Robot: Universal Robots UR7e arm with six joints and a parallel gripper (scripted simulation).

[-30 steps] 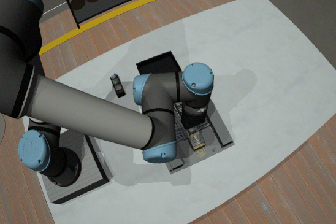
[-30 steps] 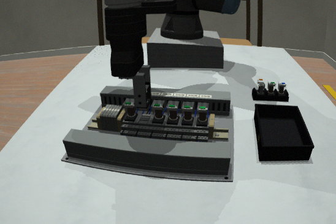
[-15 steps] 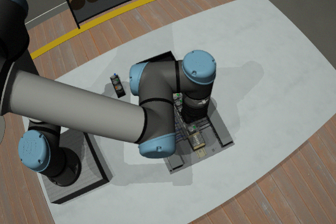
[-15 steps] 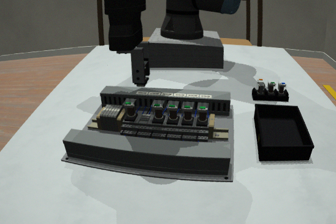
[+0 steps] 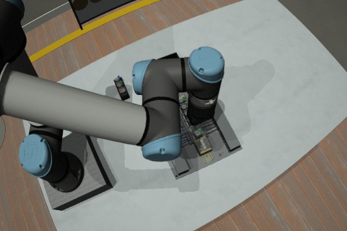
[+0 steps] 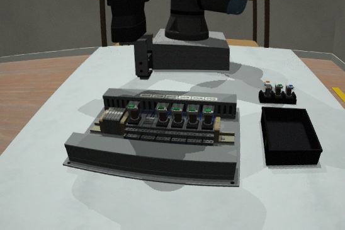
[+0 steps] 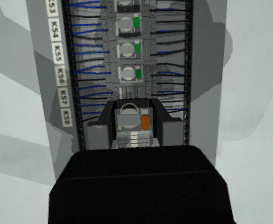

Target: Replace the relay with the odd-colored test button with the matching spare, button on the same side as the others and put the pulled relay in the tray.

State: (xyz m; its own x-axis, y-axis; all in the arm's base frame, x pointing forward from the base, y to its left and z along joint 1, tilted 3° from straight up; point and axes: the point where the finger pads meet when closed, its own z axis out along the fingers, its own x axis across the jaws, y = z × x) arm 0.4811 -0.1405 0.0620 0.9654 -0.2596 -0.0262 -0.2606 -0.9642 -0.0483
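Note:
My gripper [image 6: 144,77] [image 7: 133,111] is shut on the relay with the orange button [image 7: 145,123], held above the terminal row; its button is on the same side as the green ones. In the exterior view the finger hides this relay. Several green-button relays [image 6: 177,113] [image 7: 128,49] stand in sockets, one [image 6: 134,113] left of an empty socket [image 6: 149,122] [image 7: 130,90]. The spare holder [image 6: 278,99] [image 5: 125,95] bears three spares: an orange-button one [image 6: 267,91], a green-button one [image 6: 278,91] and a blue-button one [image 6: 289,91]. The black tray [image 6: 291,157] looks empty.
Grey wire ducts [image 6: 151,150] [image 6: 170,93] run along both sides of the row. Terminal blocks [image 6: 113,121] stand at its left end, an end bracket [image 6: 217,128] at its right. The robot's base block [image 6: 192,57] is behind. The tray is right of the panel, the holder behind it.

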